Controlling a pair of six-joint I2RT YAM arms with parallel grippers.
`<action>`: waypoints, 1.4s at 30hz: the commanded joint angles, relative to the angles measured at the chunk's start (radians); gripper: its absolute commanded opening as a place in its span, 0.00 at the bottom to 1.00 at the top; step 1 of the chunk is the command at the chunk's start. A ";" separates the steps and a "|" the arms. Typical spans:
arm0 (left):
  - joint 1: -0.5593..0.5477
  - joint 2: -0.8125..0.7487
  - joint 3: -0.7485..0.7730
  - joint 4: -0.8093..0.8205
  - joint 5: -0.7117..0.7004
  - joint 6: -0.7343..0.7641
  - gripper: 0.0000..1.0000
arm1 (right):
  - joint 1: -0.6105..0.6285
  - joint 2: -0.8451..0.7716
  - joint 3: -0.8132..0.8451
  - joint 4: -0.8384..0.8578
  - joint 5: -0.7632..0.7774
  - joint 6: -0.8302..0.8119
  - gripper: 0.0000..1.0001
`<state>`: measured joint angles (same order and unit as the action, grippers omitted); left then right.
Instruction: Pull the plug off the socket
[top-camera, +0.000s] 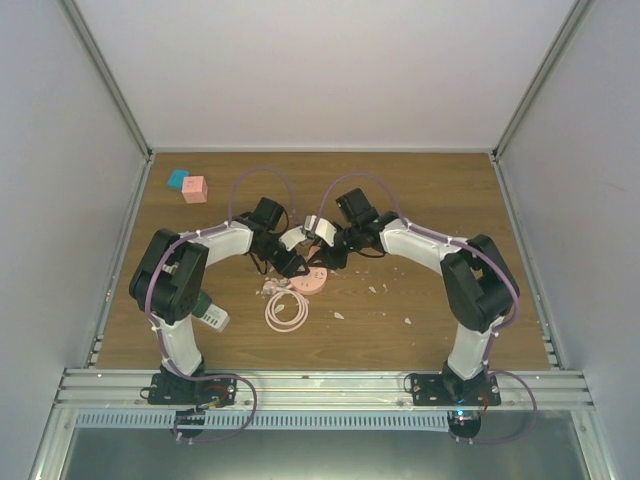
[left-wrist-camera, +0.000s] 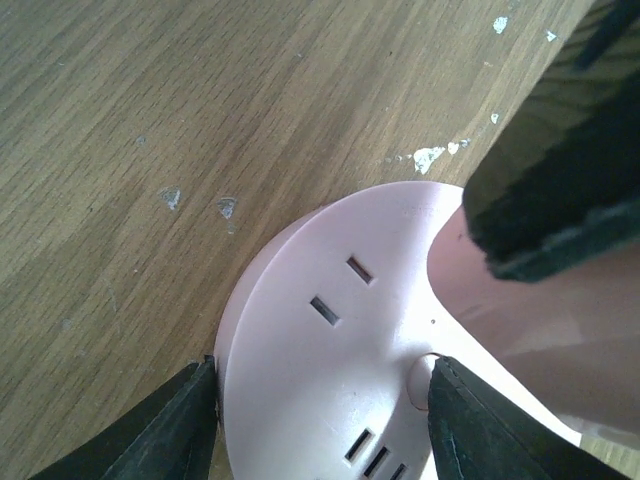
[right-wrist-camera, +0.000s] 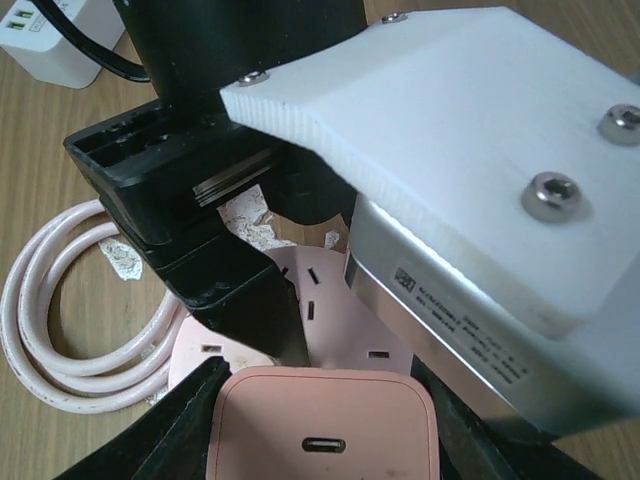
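**Plug pinched, socket straddled**

Nearest the right wrist lens sits the pink square plastic plug (right-wrist-camera: 320, 430), its small oval port facing the camera. The right gripper (right-wrist-camera: 322, 400) is pressed onto it, one dark finger flat against each side. The plug stands upright on the pale pink round plastic socket (left-wrist-camera: 290, 400), which lies flat on the wooden desk (top-camera: 420, 200) in the middle, between the two arms.

The left gripper (left-wrist-camera: 322, 368) straddles the socket: one finger meets its rim and the other stands over its top face beside the plug. Whether it truly clamps the disc cannot be told.

The plug looks light, stiff and smooth-skinned, so it is likely to slip if held only near its top. The two flat opposite sides, taken low, are the sensible place to hold it. Its prongs probably sit tight, which calls for a straight pull away from the socket face rather than a twist. The socket also looks light and would likely rise with the plug unless it is held down.

By count there is one plug and one socket. A single coiled pink-white cable (right-wrist-camera: 100, 385) lies beside them. One white charger block (right-wrist-camera: 40, 45) is also there. Two small cubes sit at the far left, one pink cube (top-camera: 194, 189) and one teal cube (top-camera: 178, 179).
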<state>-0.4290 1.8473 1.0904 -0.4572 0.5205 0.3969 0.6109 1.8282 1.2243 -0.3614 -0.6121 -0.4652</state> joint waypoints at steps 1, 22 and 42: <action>-0.005 0.080 -0.031 -0.087 -0.084 0.025 0.57 | 0.024 -0.051 0.014 0.064 -0.019 -0.045 0.25; 0.171 -0.321 0.028 0.019 0.253 0.133 0.73 | -0.175 -0.145 0.012 0.175 -0.247 0.231 0.27; -0.133 -0.338 0.006 0.369 -0.012 0.136 0.68 | -0.317 -0.136 -0.122 0.515 -0.488 0.723 0.28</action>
<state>-0.5148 1.4662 1.0496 -0.1936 0.5812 0.5320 0.3061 1.7020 1.1122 0.0601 -1.0592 0.1581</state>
